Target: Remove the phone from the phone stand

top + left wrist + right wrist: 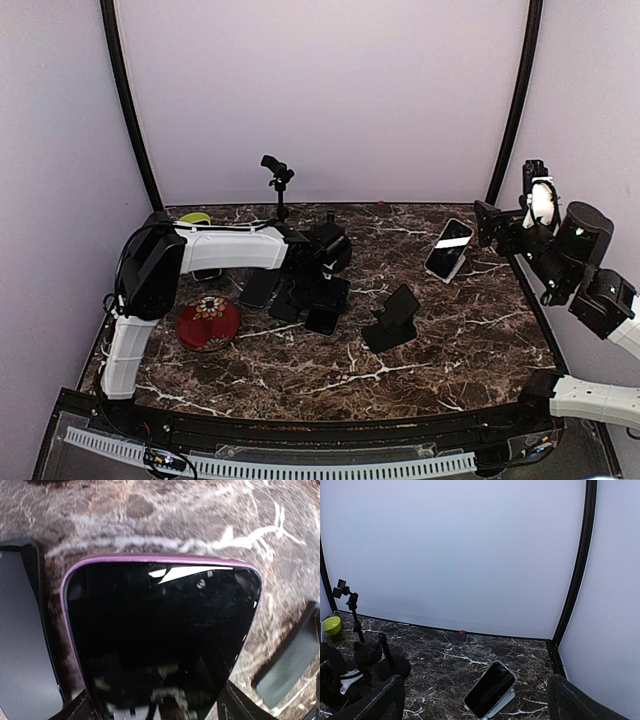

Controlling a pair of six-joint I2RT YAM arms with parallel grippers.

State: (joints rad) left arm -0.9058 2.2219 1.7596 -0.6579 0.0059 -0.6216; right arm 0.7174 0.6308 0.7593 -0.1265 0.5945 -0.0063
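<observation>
The left gripper (157,707) is reaching over the middle of the marble desk (450,340) and setting down a purple-edged phone (160,630), with its fingers (239,705) pressing against the phone's two long sides near its lower end. The phone is facing screen-up toward the wrist camera and sitting above a cluster of other dark phones (20,640) that are lying flat on the desk on either side of it. Just to the right of that cluster, a black phone stand (392,320) is standing with nothing in it.

The right gripper (482,702) is hanging raised at the far right edge, wide open and gripping nothing. Below it, a second phone (449,249) is leaning in a white stand (504,700) at the back right of the desk.

A red dish (208,323) is sitting beside the left arm, a yellow-green bowl (195,217) is resting at the back left, and a tall clamp stand (278,185) is standing at the back
</observation>
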